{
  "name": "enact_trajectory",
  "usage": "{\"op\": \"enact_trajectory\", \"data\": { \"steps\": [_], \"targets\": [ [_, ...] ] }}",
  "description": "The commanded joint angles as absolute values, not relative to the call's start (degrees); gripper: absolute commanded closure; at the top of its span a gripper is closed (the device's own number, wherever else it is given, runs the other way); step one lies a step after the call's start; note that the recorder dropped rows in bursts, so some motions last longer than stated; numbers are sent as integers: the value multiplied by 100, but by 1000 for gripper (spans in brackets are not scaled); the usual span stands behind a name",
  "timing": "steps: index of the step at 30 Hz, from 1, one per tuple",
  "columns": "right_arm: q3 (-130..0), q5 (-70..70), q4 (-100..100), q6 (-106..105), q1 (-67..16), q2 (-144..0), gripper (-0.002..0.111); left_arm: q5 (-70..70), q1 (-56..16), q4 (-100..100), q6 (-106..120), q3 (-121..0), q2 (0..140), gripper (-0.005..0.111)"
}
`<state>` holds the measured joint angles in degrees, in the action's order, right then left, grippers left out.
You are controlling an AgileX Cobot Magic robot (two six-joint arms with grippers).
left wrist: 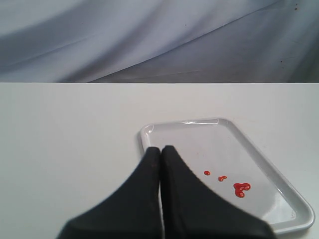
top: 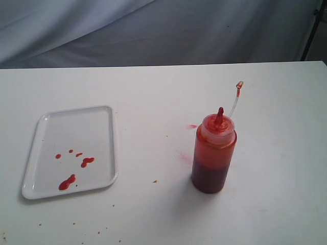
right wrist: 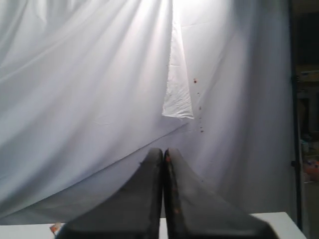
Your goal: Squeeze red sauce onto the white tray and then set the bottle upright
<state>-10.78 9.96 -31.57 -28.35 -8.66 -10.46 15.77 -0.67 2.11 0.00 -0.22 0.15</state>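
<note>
On the left of a white table [top: 153, 87] lies the white tray [top: 48, 130], with blobs of red sauce [top: 67, 182] in its near half. Right of centre, well apart, the bottle [top: 213, 158] stands upright (tethered cap off the nozzle). The left gripper [left wrist: 161, 149], pressed closed and empty, points toward the tray. The right gripper [right wrist: 163, 152], likewise closed and empty, faces a white curtain [right wrist: 99, 99].

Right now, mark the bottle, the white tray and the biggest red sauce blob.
bottle [top: 213, 161]: exterior view, middle of its body.
white tray [top: 76, 132]: exterior view, bare part of its floor.
red sauce blob [top: 67, 182]: exterior view, centre of the largest blob.
</note>
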Motion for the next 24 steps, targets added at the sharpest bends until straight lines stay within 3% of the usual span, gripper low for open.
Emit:
{"op": "enact_trajectory", "data": {
  "steps": [1,10,20,24],
  "targets": [
    [-944,301,-2988,-2872,-138,-518,108,1499,-56,242,0,0,0,107],
    [-944,-1341,-2787,-2997,871,-42,108,1499,-56,242,32,0,0,107],
    [-738,-1366,-2448,-2940,859,-38,108,1499,-56,242,32,0,0,107],
    [-401,-1304,-923,-1628,859,-38,108,1499,-56,242,32,0,0,107]
  ]
}}
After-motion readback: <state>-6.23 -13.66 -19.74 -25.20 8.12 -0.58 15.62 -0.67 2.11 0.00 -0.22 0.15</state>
